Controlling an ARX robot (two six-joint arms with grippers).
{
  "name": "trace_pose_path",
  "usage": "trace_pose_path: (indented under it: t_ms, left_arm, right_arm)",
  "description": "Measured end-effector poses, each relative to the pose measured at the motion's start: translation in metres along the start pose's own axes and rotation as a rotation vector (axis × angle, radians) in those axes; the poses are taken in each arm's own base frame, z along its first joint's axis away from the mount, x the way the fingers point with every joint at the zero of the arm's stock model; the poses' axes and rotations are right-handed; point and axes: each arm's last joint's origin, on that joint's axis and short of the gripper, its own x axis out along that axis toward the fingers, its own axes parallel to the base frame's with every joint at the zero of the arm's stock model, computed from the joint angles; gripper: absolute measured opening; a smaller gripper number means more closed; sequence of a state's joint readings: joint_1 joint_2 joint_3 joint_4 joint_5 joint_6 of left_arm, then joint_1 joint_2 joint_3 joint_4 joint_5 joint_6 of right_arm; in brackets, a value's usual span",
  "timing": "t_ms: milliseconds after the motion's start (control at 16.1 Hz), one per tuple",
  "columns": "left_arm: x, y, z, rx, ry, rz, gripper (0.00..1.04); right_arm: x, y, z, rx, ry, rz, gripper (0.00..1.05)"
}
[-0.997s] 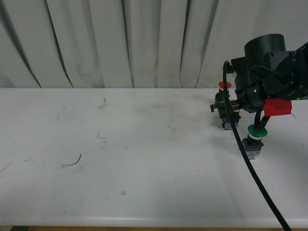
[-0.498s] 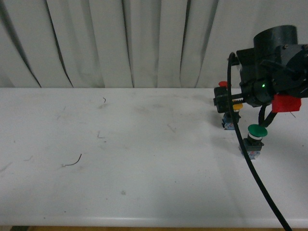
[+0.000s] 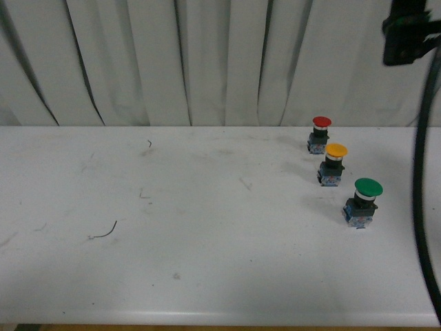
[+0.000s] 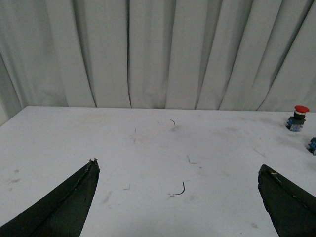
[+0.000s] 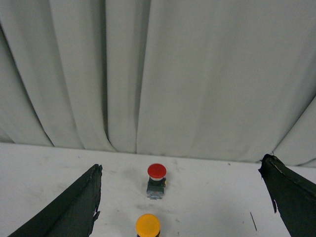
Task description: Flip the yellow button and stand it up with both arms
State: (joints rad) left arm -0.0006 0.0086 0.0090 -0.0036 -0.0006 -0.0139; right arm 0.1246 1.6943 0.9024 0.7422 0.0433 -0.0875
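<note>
The yellow button (image 3: pixel 335 152) stands upright on the white table (image 3: pixel 207 241), orange-yellow cap up, between two other buttons at the right. Seen from the right wrist, its cap (image 5: pixel 148 224) lies at the picture's lower edge, below and in front of my right gripper (image 5: pixel 181 163), which is open, empty and high above the table. Only a black piece of the right arm (image 3: pixel 410 31) shows at the front view's top right. My left gripper (image 4: pixel 177 167) is held open and level, outside the front view, holding nothing, far from the yellow button.
A red-capped button (image 3: pixel 320 124) stands behind the yellow one, and a green-capped button (image 3: pixel 368 187) stands in front of it. A black cable (image 3: pixel 420 179) hangs down the right side. Grey curtains (image 3: pixel 207 62) back the table. A small dark wire scrap (image 3: pixel 107 233) lies at the left.
The right arm has lifted away from the buttons, up and out toward the top right. The yellow button, earlier covered by the gripper, now stands in plain sight.
</note>
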Motion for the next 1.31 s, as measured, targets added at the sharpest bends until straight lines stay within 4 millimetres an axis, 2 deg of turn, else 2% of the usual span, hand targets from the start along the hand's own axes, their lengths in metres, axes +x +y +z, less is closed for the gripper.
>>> trace_pose_path:
  t_ms: [125, 249, 312, 374, 623, 748, 810, 872, 1308]
  left_arm:
    - [0.000, 0.000, 0.000, 0.000, 0.000, 0.000, 0.98]
    - [0.000, 0.000, 0.000, 0.000, 0.000, 0.000, 0.98]
    - [0.000, 0.000, 0.000, 0.000, 0.000, 0.000, 0.98]
    - [0.000, 0.000, 0.000, 0.000, 0.000, 0.000, 0.98]
    - [0.000, 0.000, 0.000, 0.000, 0.000, 0.000, 0.98]
    - [0.000, 0.000, 0.000, 0.000, 0.000, 0.000, 0.98]
    - [0.000, 0.000, 0.000, 0.000, 0.000, 0.000, 0.98]
    - [0.000, 0.000, 0.000, 0.000, 0.000, 0.000, 0.98]
    - [0.000, 0.000, 0.000, 0.000, 0.000, 0.000, 0.98]
  right_arm:
    - [-0.053, -0.005, 0.021, 0.004, -0.092, 0.010, 0.98]
    - [-0.080, -0.015, 0.031, 0.015, -0.126, -0.010, 0.98]
    - [-0.089, -0.019, 0.036, 0.031, -0.101, -0.037, 0.95]
    - [-0.107, -0.021, 0.036, 0.055, -0.055, -0.071, 0.82]
    - [-0.183, -0.021, 0.003, 0.076, -0.035, -0.082, 0.31]
    - [-0.197, -0.029, -0.010, 0.077, -0.065, -0.100, 0.05]
    - [-0.200, -0.027, -0.019, 0.080, -0.048, -0.093, 0.02]
    - [-0.206, -0.025, -0.031, 0.081, -0.028, -0.090, 0.02]
    - [-0.228, -0.021, -0.054, 0.081, -0.045, -0.091, 0.02]
